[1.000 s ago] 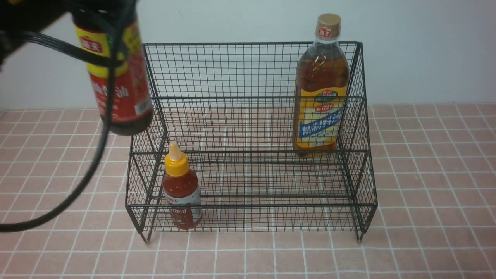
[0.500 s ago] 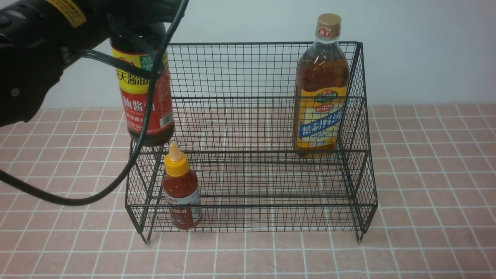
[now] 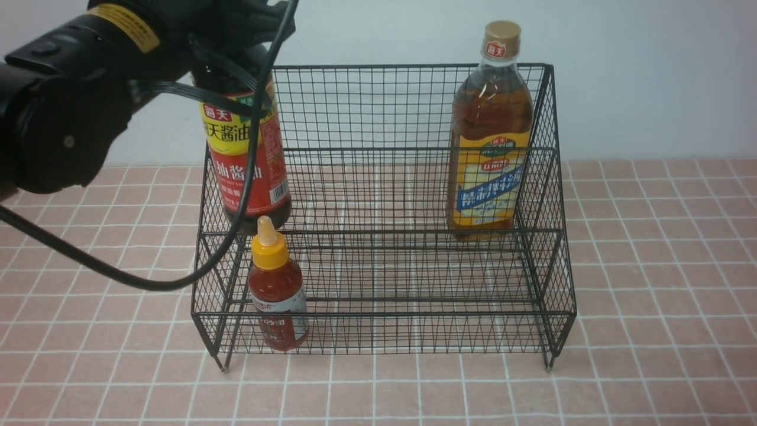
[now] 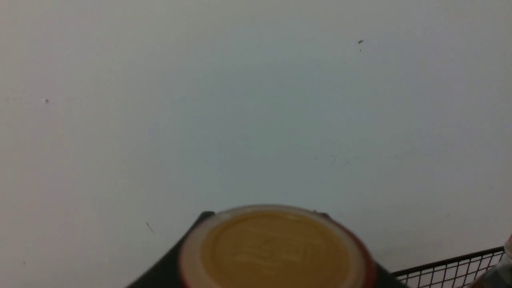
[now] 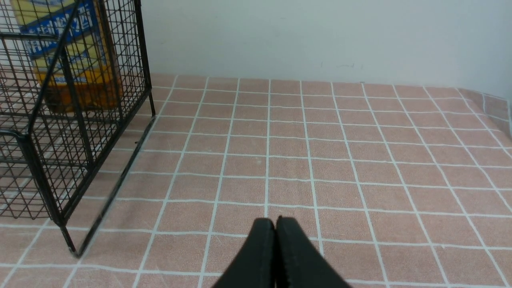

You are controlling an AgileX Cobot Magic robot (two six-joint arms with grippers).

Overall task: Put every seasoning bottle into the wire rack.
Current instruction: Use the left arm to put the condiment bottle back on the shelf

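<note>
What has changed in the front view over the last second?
The left gripper carried the soy-sauce bottle rightward and slightly down, from outside the wire rack's left side to over its upper tier's left end; the grip stayed. The red-sauce bottle, the amber bottle and the rack did not move.

Pink tiled tabletop (image 3: 650, 296), white grout lines running near to far, meets a plain pale wall (image 3: 650, 77) at the far edge; a tiny dark speck (image 4: 360, 41) marks that wall.
</note>
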